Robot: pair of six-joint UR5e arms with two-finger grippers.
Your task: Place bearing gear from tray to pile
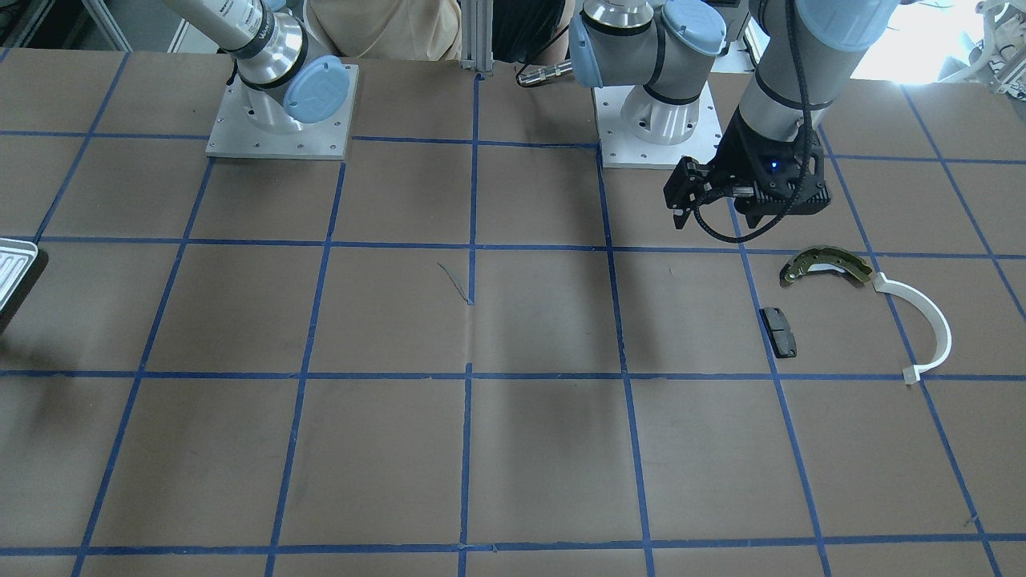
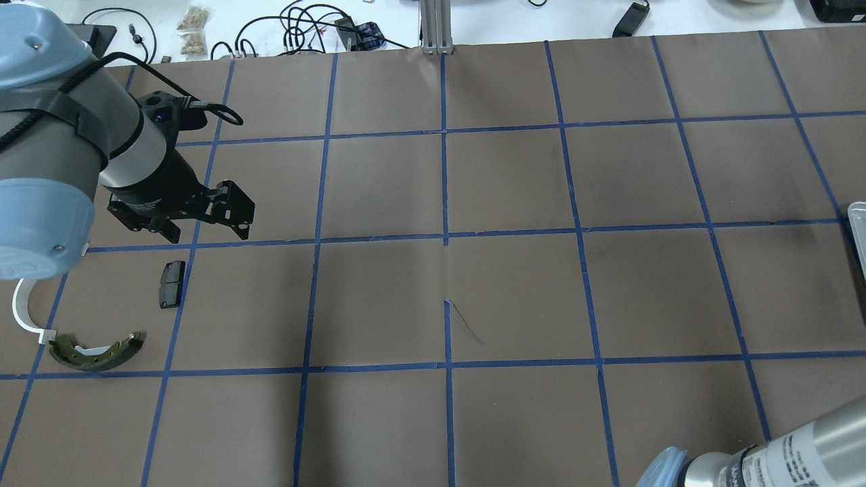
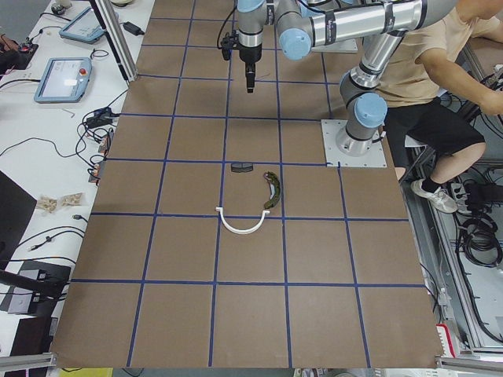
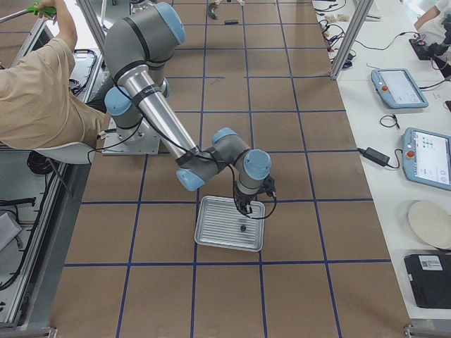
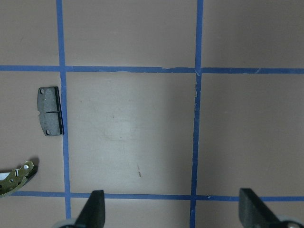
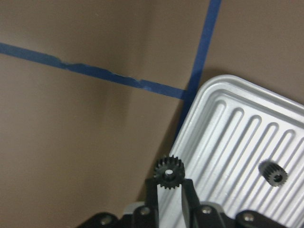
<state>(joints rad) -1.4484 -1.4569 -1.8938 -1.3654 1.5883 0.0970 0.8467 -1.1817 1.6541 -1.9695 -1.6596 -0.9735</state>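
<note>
My right gripper is shut on a small black bearing gear, held just above the near corner of the white-silver ribbed tray. A second black gear lies in the tray. In the exterior right view the right gripper hangs over the tray. The pile holds an olive-gold brake shoe, a white plastic arc and a dark grey pad. My left gripper hovers open and empty beside the pile, its fingers spread wide.
The brown table has a blue tape grid. The arm bases stand at the robot's edge. A person sits by that edge. Cables and tablets lie on the white bench beyond the table.
</note>
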